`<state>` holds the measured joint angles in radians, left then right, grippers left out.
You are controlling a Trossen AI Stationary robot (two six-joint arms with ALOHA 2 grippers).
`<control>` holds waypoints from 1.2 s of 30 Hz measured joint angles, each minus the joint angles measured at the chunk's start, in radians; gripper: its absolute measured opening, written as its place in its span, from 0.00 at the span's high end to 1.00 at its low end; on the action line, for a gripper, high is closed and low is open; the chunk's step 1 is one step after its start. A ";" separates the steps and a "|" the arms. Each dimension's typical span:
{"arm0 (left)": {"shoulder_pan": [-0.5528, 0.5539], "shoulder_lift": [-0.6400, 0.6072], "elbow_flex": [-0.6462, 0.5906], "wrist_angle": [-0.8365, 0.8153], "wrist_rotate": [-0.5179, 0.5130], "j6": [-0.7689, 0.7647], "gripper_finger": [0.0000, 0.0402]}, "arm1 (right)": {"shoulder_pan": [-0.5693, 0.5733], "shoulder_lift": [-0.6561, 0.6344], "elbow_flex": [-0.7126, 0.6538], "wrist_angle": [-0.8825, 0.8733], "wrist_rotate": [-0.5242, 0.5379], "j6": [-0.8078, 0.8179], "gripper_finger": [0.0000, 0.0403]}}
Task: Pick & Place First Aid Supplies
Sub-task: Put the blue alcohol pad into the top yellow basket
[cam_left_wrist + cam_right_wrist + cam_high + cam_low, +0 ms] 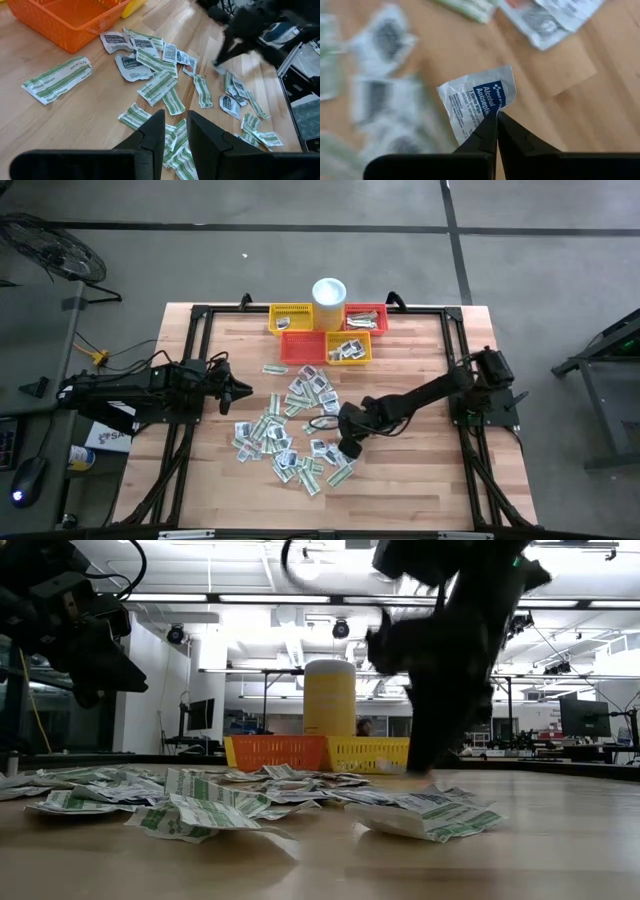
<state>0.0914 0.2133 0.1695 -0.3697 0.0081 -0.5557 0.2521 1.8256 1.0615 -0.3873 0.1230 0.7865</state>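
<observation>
The first aid supplies (290,430) lie scattered as many small white and green-striped sachets on the middle of the wooden table. My right gripper (348,446) stands over the right side of the pile, pointing steeply down, shut on a white sachet with a blue label (477,102). My left gripper (175,131) hovers open at the table's left side, above the wood and short of the pile, with nothing between its fingers. My right gripper pinches the white sachet by an edge next to its blue label (495,111), between its two fingertips only. The fingers come from above, slanting down. The sachet sticks out past the fingertips, slightly curled; whether it is clear of the table I cannot tell.
At the far edge stand a yellow basket (291,318), a red basket (366,318), an orange basket (303,347) and a second yellow basket (349,349), some with sachets inside, and a tall yellow tub with a white lid (329,291). Bare wood lies along the near edge and right of the pile.
</observation>
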 joint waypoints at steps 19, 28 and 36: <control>0.000 0.000 0.000 0.000 0.000 0.000 0.80 | 0.058 -0.218 0.002 0.214 0.524 -0.244 1.00; 0.000 0.000 0.000 0.007 -0.146 0.054 0.80 | 0.006 -0.217 0.019 0.509 0.557 -0.551 1.00; 0.000 0.000 0.000 0.023 -0.161 0.054 0.80 | -0.040 -0.217 0.121 0.473 0.567 -0.640 1.00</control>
<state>0.0910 0.2138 0.1692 -0.3468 -0.1528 -0.5022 0.2125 1.6085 1.1824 0.0855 0.6904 0.1467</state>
